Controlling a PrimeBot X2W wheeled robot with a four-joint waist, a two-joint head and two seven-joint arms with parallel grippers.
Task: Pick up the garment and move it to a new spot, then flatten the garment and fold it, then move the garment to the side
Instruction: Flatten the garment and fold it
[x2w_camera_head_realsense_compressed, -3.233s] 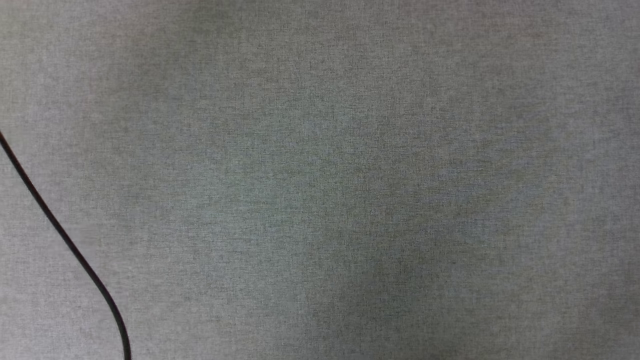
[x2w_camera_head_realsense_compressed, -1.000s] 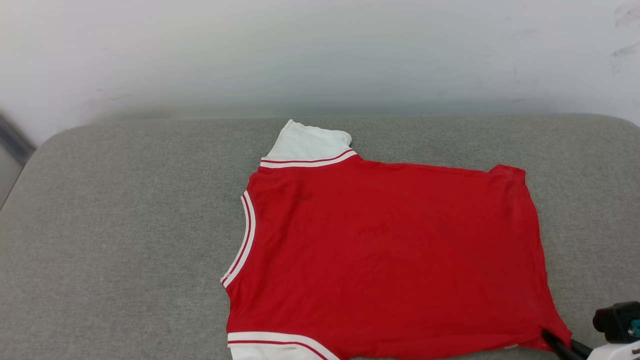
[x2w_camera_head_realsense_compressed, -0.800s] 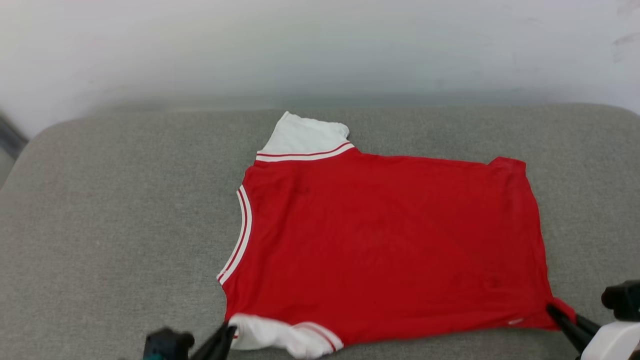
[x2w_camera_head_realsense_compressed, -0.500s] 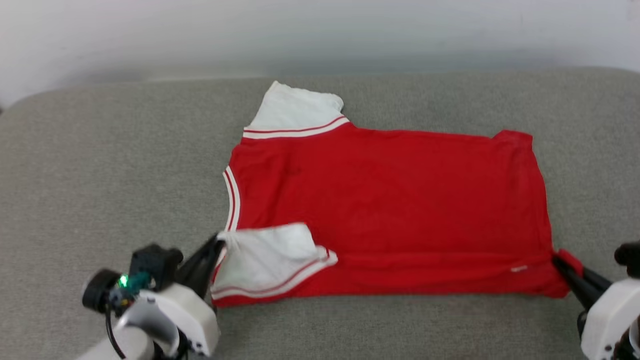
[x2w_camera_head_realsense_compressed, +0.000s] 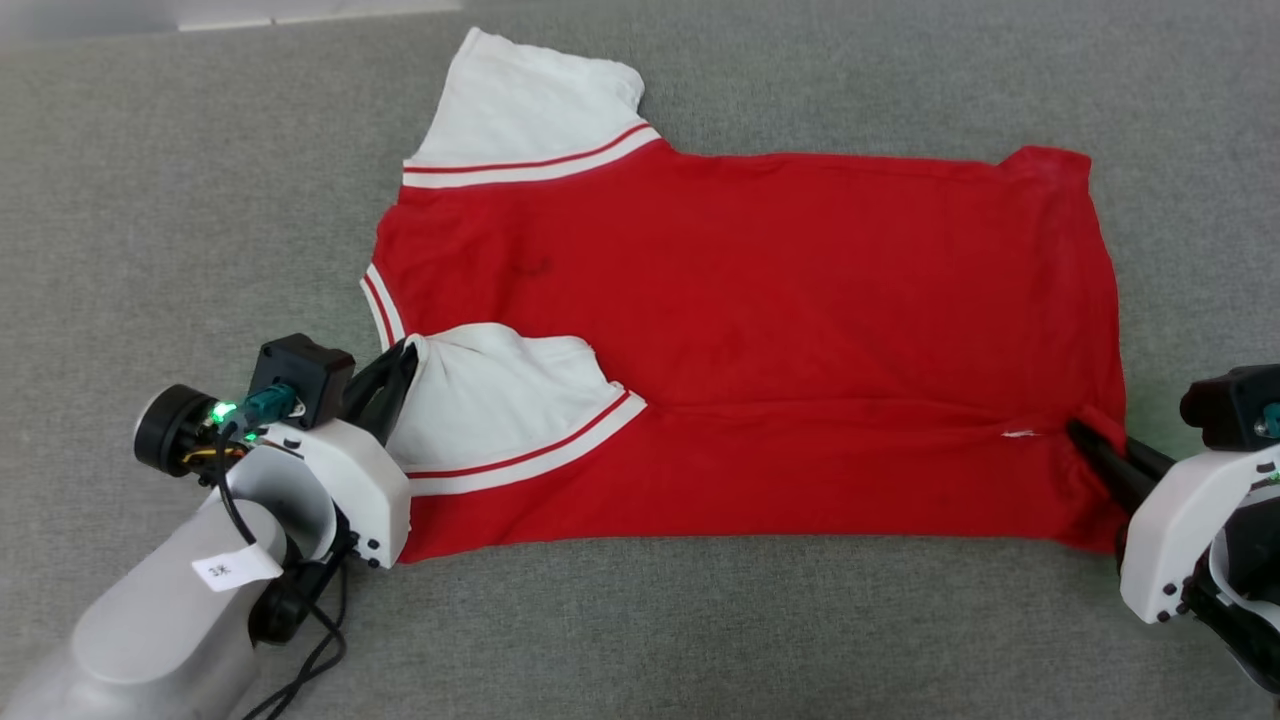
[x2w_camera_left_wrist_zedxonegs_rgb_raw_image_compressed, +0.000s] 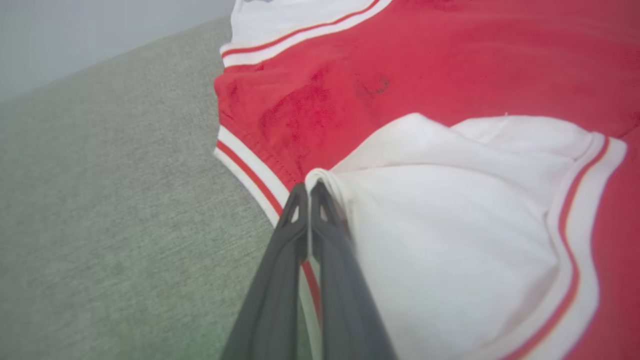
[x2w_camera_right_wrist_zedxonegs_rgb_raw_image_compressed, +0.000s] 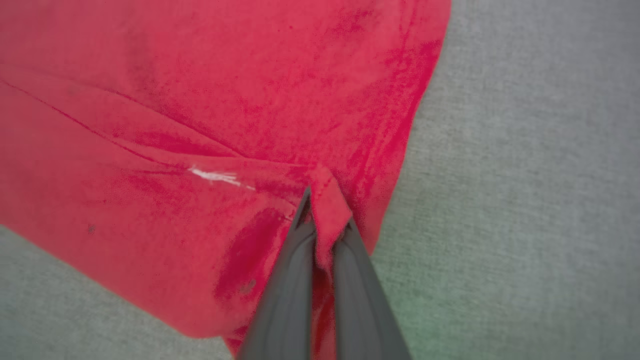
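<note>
You have the garment spread back-up across the middle of the table, collar toward 9 o'clock and hem toward 3 o'clock, with its near long edge already turned over toward 12 o'clock. Your left tool is pressed together on the edge of the near white sleeve at about 8 o'clock of the shirt. Your right tool is pinching a small nub of the red hem corner at about 4 o'clock. That right grip is the weak point: it holds very little cloth, so I judge that a sharp pull toward 12 o'clock could slide it free and drop that end. The sleeve looks puffed and bunched rather than flat, so setting it down as it is would likely trap a lump under the fold. If one tool travels faster than the other, the crease between them will probably skew. Pulling the tools apart toward 9 and 3 o'clock could drag the whole shirt. Compared with half a second ago, the near sleeve lies further over the red body and the folded band is wider. The head camera has also tipped down, so the wall at 12 o'clock has gone. Earlier the shirt lay unfolded.
</note>
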